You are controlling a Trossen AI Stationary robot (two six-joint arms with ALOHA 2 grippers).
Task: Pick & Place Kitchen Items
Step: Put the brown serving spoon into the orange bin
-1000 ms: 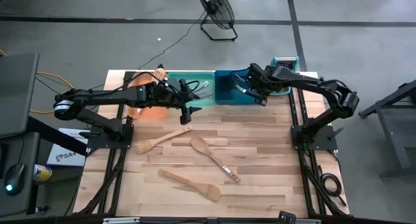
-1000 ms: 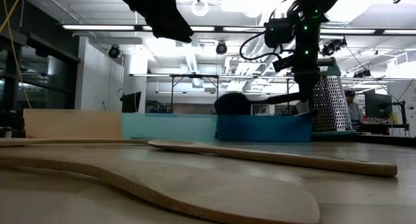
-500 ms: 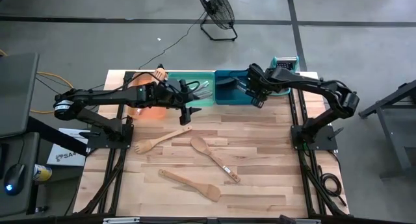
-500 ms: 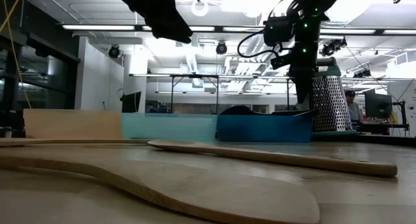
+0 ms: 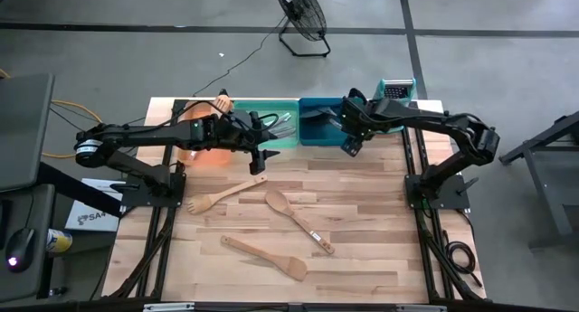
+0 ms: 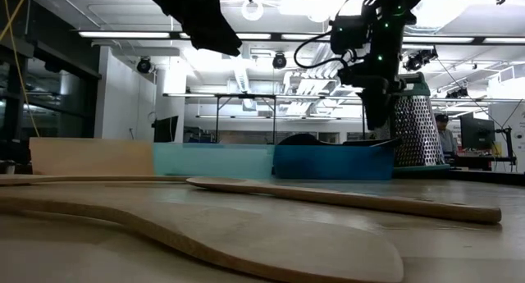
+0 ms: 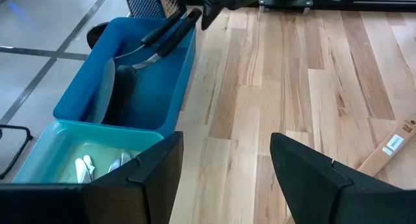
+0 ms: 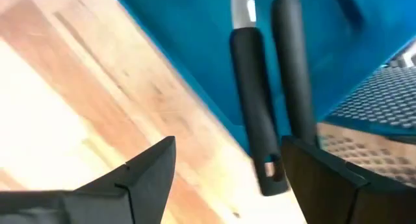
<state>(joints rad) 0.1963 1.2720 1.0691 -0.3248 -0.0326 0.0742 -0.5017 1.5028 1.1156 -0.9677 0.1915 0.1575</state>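
Note:
Two black long-handled turners (image 7: pixel 162 39) lie in the blue tray (image 5: pixel 308 140), their handles (image 8: pixel 253 107) resting on its right rim by the near corner and sticking out past it. My right gripper (image 5: pixel 351 146) hangs open just beyond the handles' free ends, above the table; its fingers (image 8: pixel 146 175) stand apart with one handle's end (image 8: pixel 270 175) between them. My left gripper (image 5: pixel 262 156) is open above the bare table by the green tray (image 5: pixel 249 142), which holds silver cutlery (image 7: pixel 97 164). A wooden fork (image 5: pixel 222 196), spoon (image 5: pixel 298 220) and spatula (image 5: pixel 264 256) lie flat on the table.
An orange tray (image 5: pixel 192 149) stands left of the green one, under my left arm. A steel grater with a teal top (image 5: pixel 396 86) stands at the far right, to the right of the blue tray. There is bare wood at the table's right and near parts.
My right gripper has opened and let go of a black turner. The turner's head has dropped from level above the blue tray into it, with the handle on the rim. The gripper has then drawn back toward the near edge.

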